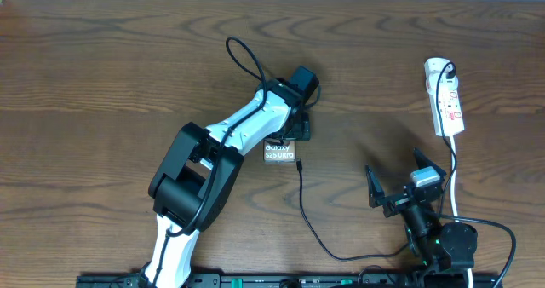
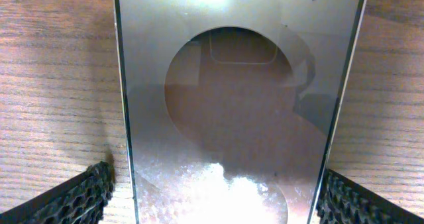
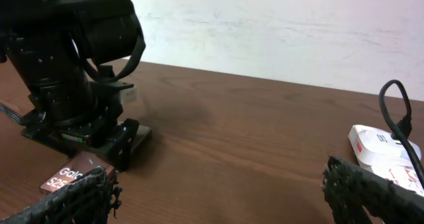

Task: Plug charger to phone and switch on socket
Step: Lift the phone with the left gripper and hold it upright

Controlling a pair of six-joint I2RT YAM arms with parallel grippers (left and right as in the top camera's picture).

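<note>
The phone (image 1: 279, 152), a brownish-grey slab with white "Galaxy S25 Ultra" lettering, lies flat at the table's centre. My left gripper (image 1: 298, 128) is lowered over its far end. In the left wrist view the phone (image 2: 232, 105) fills the frame, and the left gripper (image 2: 215, 201) has a finger on each side of it, with a thin gap on the left. The charger (image 1: 308, 211) is a thin black cable whose tip lies by the phone's near right corner. The socket (image 1: 444, 96) lies at the far right. My right gripper (image 1: 398, 175) is open and empty.
In the right wrist view the right gripper (image 3: 222, 197) is spread wide above bare wood, with the phone (image 3: 66, 177) at lower left and the socket (image 3: 381, 144) at right. The socket's white cord (image 1: 456, 186) runs down past the right arm.
</note>
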